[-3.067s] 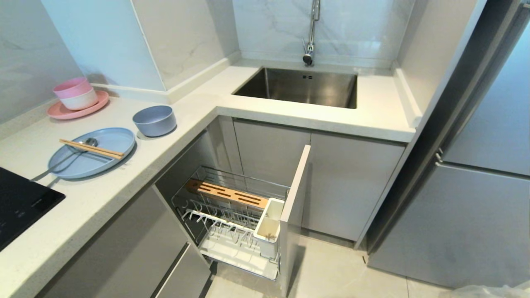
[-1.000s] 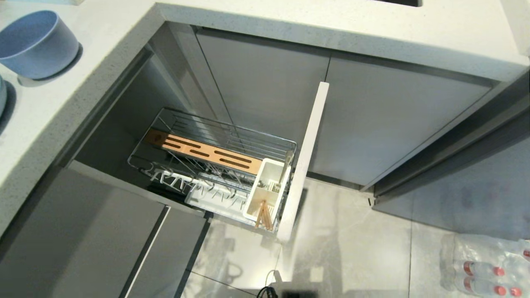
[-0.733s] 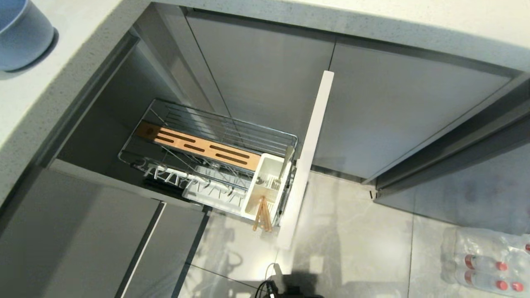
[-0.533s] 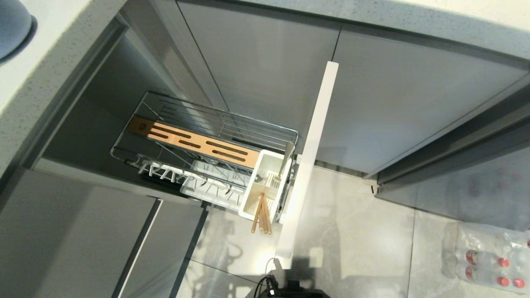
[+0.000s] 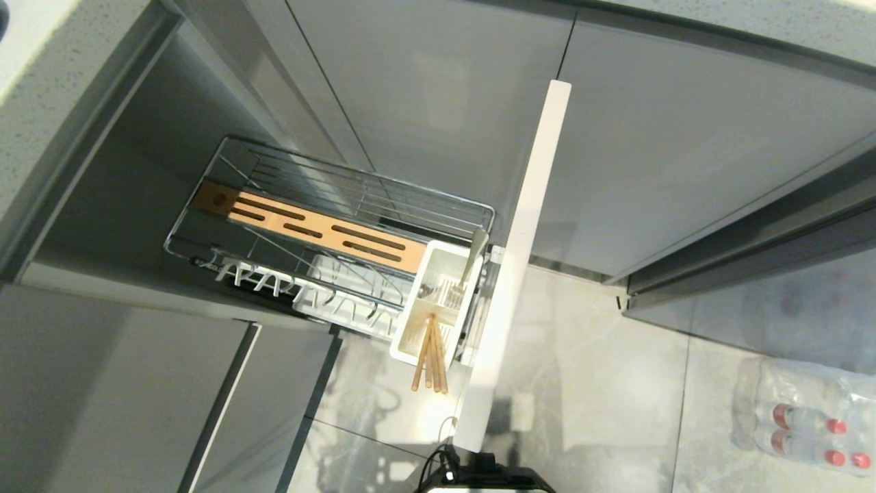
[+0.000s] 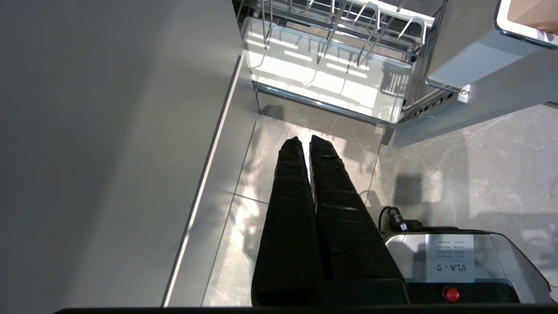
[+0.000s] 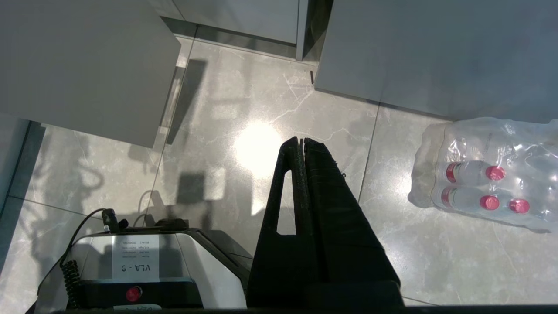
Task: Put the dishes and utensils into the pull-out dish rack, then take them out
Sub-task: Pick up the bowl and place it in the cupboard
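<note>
The pull-out dish rack (image 5: 356,205) stands drawn out of the lower cabinet, its chrome wires empty of dishes. A slotted wooden bar (image 5: 308,229) runs along it, and a white caddy (image 5: 438,308) sits against the front panel (image 5: 520,274). Light-brown wooden chopsticks (image 5: 430,359) lean out of the caddy's near compartment, and a slim handle (image 5: 475,257) stands in the far one. The dishes are out of view. My left gripper (image 6: 305,139) hangs shut and empty over the floor, just short of the rack's tray (image 6: 327,83). My right gripper (image 7: 301,139) is shut and empty above the tiles.
My own base (image 5: 479,479) stands on the floor right before the front panel's end. A shrink-wrapped pack of water bottles (image 5: 801,411) lies on the floor to the right. Closed grey cabinet doors (image 5: 438,103) stand behind the rack, and a countertop edge (image 5: 41,75) crosses the upper left.
The head view has tipped further down, so the whole scene slid: the grey-blue bowl left the picture at upper left. Nothing in the rack moved.
</note>
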